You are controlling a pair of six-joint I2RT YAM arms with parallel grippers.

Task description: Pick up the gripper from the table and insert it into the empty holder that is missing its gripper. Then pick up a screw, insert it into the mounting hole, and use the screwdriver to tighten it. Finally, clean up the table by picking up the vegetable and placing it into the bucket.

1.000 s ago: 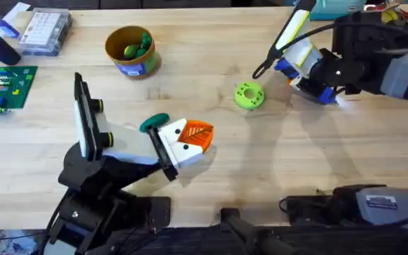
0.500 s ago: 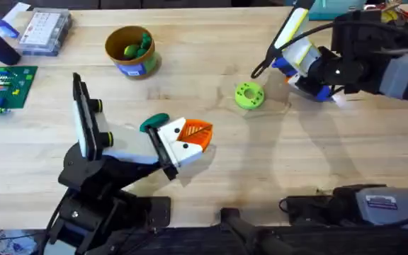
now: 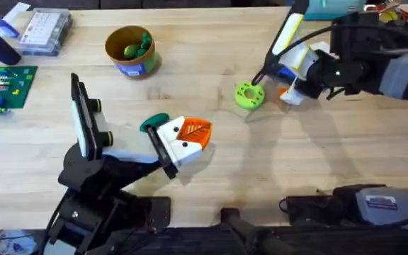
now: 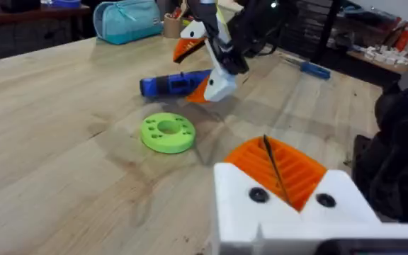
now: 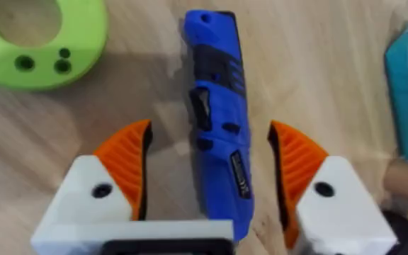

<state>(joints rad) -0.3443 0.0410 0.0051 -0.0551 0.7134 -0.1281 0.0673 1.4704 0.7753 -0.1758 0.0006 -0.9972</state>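
Note:
My right gripper [image 3: 296,75] [image 5: 210,170] [image 4: 197,67] is open, one orange pad on each side of a dark blue pen-like tool [image 5: 218,106] [image 4: 172,83] lying on the table [image 3: 317,149]. Beside it sits a green disc with holes [image 3: 248,95] [image 4: 167,133] [image 5: 37,42]. A white and yellow part of the right arm slants at the back. The mustard bucket [image 3: 137,69] at the back left holds green vegetable pieces [image 3: 137,48]. My left gripper [image 3: 193,134] [image 4: 282,170] is shut and holds nothing, in front of the disc.
A clear compartment box [image 3: 44,32] and a green circuit board [image 3: 4,86] lie at the far left. A teal pouch [image 4: 126,20] sits at the back right. Open tabletop lies between the two arms.
My right gripper has opened, so that it now straddles the blue tool. The left arm has barely moved.

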